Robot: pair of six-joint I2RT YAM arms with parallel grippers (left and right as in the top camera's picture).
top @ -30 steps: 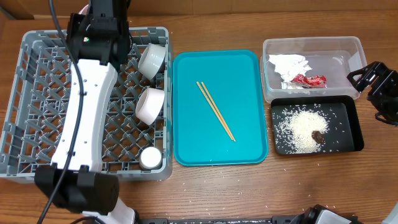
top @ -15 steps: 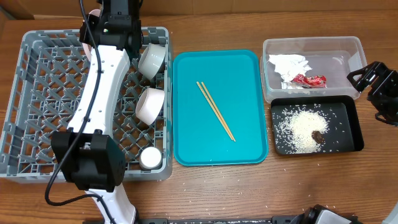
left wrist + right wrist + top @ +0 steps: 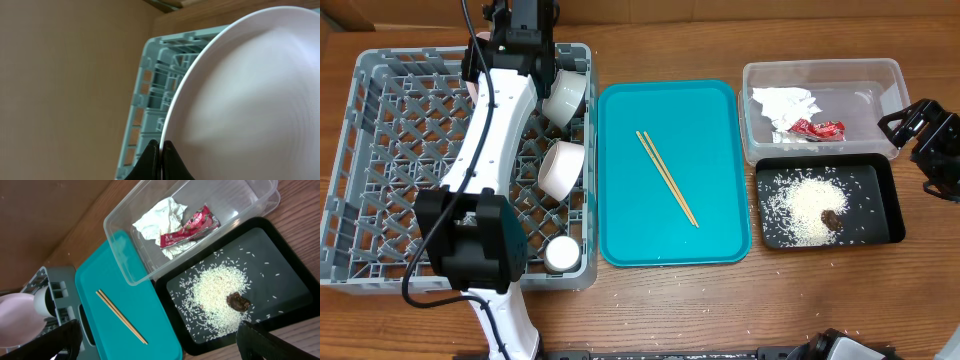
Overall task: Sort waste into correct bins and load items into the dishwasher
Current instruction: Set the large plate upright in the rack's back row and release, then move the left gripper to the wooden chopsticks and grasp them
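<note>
My left gripper [image 3: 162, 150] is shut on the rim of a pale pink-white plate [image 3: 240, 90], held on edge over the back edge of the grey dish rack [image 3: 380, 150]. In the overhead view it [image 3: 520, 22] is at the rack's far side. Two white bowls [image 3: 565, 97] [image 3: 560, 168] and a small white cup [image 3: 560, 253] lie in the rack. Two chopsticks [image 3: 667, 178] lie on the teal tray [image 3: 710, 235]. The napkin [image 3: 785, 102] and red wrapper [image 3: 817, 128] are in the clear tub [image 3: 820, 68]. Rice [image 3: 805, 207] and a brown lump [image 3: 831, 219] are in the black tray [image 3: 892, 200]. My right gripper [image 3: 930, 135] is open and empty, right of the tub.
The right wrist view shows the tub [image 3: 125, 255], the black tray [image 3: 280, 255], the chopsticks [image 3: 121, 316] and the rack's corner [image 3: 45, 280]. Loose rice grains dot the black tray.
My left arm has swung right and down with the plate in its jaws. The right arm has not moved.
</note>
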